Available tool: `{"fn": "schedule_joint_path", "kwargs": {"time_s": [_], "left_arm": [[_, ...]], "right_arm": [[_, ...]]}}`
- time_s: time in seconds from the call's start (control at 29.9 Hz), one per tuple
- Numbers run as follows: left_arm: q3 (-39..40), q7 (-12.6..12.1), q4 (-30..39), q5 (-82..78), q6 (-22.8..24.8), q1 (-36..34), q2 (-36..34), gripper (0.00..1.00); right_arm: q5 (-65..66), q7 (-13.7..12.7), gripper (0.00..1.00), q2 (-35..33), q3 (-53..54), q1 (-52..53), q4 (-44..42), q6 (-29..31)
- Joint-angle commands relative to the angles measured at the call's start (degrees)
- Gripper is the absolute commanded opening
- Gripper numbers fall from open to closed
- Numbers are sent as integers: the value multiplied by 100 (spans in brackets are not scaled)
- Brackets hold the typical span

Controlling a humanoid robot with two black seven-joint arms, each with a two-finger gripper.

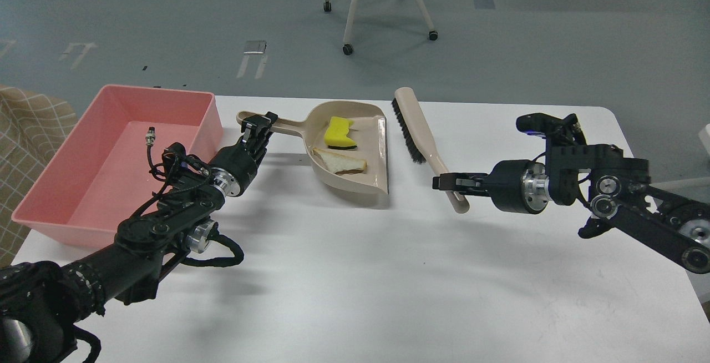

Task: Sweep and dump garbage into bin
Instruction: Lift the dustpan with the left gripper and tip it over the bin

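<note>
The yellow sponge and bread slice lie inside the beige dustpan, whose handle the left gripper clasps. The pink bin sits at the far left. Right of the pan, the right gripper clamps a brush, near nothing else.

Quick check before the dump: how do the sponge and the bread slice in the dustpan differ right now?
The sponge is bright yellow with a dark scouring layer; the bread slice is white with a brown crust. The sponge is a blocky lump, the bread a flat triangle. The sponge lies toward the far side of the dustpan, the bread nearer the robot. Both sit inside the dustpan, apart from each other, not yet in the bin.
</note>
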State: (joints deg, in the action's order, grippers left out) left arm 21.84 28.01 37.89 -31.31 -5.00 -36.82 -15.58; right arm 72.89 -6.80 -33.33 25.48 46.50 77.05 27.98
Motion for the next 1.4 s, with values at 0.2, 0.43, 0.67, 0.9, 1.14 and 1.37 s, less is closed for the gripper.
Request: {"fn": "schedule_joint_path", "kwargs": {"time_s": [0.2,0.43,0.67,0.9,1.14,1.37], "left_arm": [[14,-1,51,519,140,-158,-121,8],[154,-1,200,749,175,-422,-393,8],[269,-1,912,801,158,-686,-1016,8],[347,-1,2000,854,131,-616,-2060,8],[707,-1,2819,1195,595,-11,-3547,8],[1234,-1,3232,1610,887,833,-4180,8]], "right_arm": [[32,4,1,-797,458,-545,-5,2],[15,4,2,-1482,467,-984,64,2],[-3,21,3,-2195,511,-1381,416,2],[-11,39,3,-2099,590,-1398,425,2],[-3,30,3,-1941,687,-1390,373,2],[-3,30,3,-1915,687,-1416,364,2]]}}
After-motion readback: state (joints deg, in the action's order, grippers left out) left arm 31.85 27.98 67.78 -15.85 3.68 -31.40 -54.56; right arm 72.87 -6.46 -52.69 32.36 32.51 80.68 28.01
